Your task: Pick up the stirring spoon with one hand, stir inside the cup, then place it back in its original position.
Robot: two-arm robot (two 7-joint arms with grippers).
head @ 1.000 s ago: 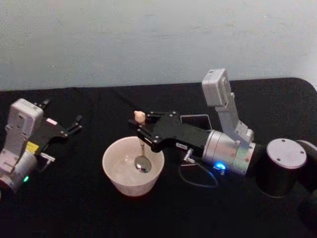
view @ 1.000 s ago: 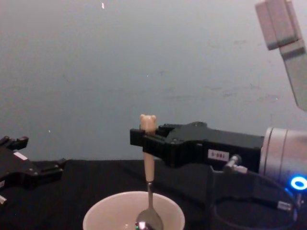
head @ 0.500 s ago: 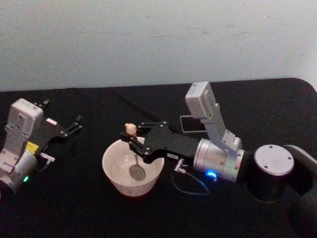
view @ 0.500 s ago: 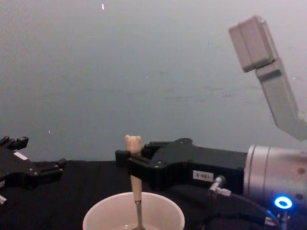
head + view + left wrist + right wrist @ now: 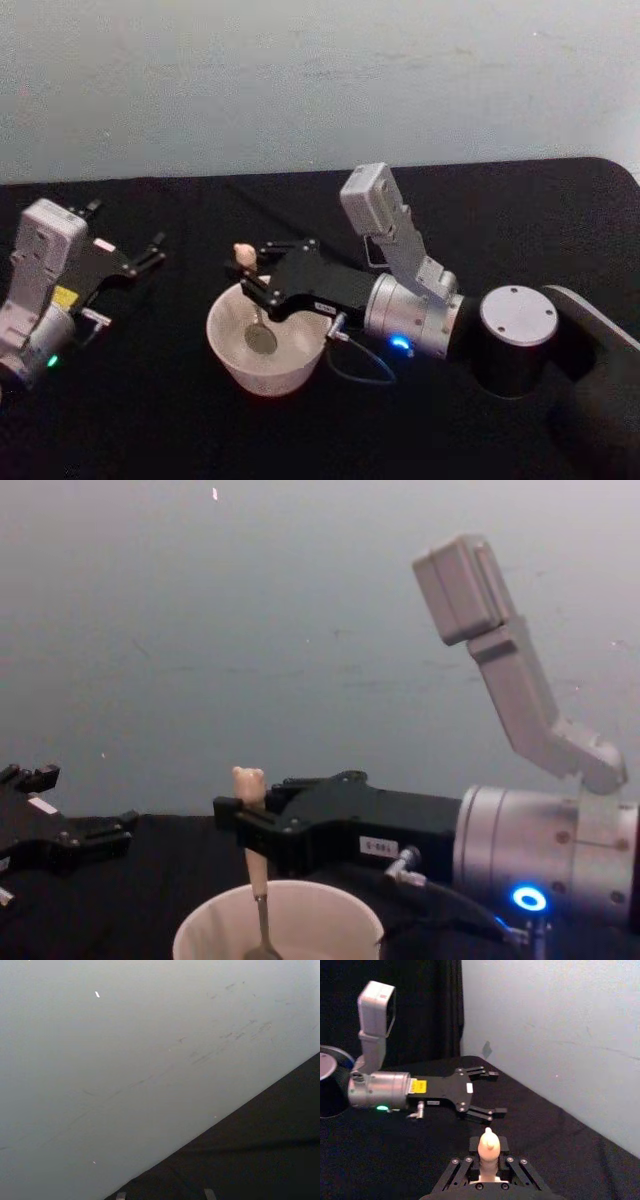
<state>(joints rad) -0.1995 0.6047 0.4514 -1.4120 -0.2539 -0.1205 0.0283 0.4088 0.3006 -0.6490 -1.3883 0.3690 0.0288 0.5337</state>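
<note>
The cream cup (image 5: 266, 376) sits on the black table (image 5: 150, 425), a little left of the middle in the head view. Inside it is the spoon (image 5: 261, 338), shiny round end down near the middle of the cup, thin metal neck rising past the rim and cream handle above, close to upright. Whether the round end touches the bottom, and whether there is any liquid in the cup, cannot be told.

The right gripper (image 5: 246, 280) reaches in from the right and lies almost level just above the cup's rim, clamped on the spoon's handle. The little bear head sticks up above the black fingers, seen with both ears side by side in the chest view (image 5: 248, 781) and from the side in the right wrist view (image 5: 488, 1146), where a finger sits tight on each side of it.

Behind the right arm's wrist, a small dark box (image 5: 371, 254) with a pale edge shows in part; the grey camera mount (image 5: 378, 215) on the wrist hides most of it, so what it holds cannot be seen. A thin cable (image 5: 360, 374) loops from the wrist onto the table just right of the cup, close to its wall.

The left gripper (image 5: 126, 226) rests well to the left of the cup, fingers spread apart and gripping nothing, pointing towards the pale wall (image 5: 300, 80)
</note>
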